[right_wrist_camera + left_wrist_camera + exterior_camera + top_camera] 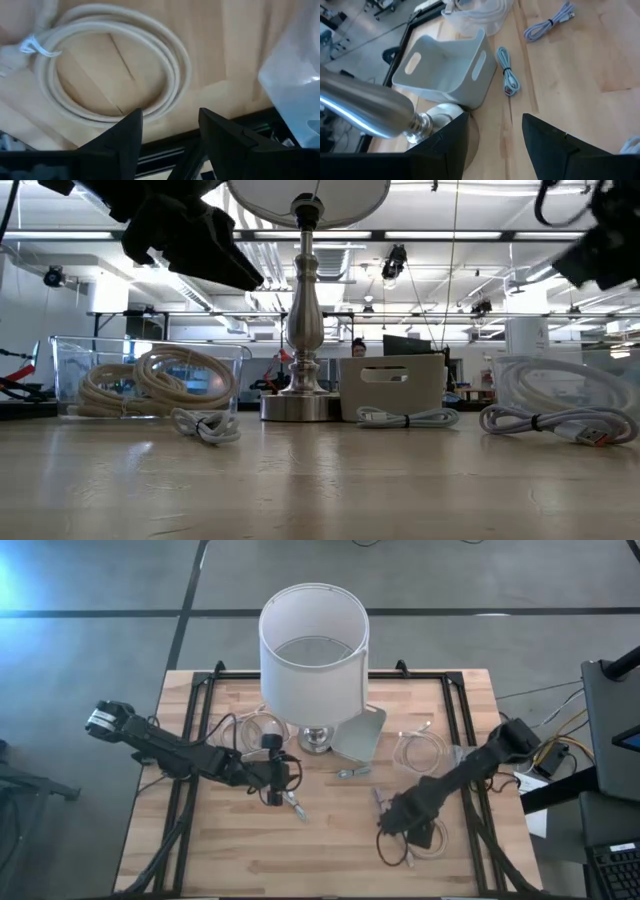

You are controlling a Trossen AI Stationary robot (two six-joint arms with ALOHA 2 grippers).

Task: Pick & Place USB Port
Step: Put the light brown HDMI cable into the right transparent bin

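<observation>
- Overhead, the left gripper (275, 785) is hovering just in front of the lamp (314, 650) near the table's middle; in its wrist view its dark fingers (445, 145) are standing apart with nothing between them.
- Beyond those fingers a white bin (445, 70) is sitting just beside the lamp's base (440, 120), and a small bundled USB cable (508, 77) is lying on the wood right beside the bin.
- A second bundled cable (547, 25) is lying farther off on the wooden table (580, 65).
- Meanwhile the right gripper (395, 820) is hanging over the table's right front part, its fingers (125, 135) spread with nothing held, looking down on a coiled cream cable (115, 65).
- From table height, a clear box (150, 375) holding cream coils is standing left of the lamp, with a small cable bundle (205, 425) lying in front of it.
</observation>
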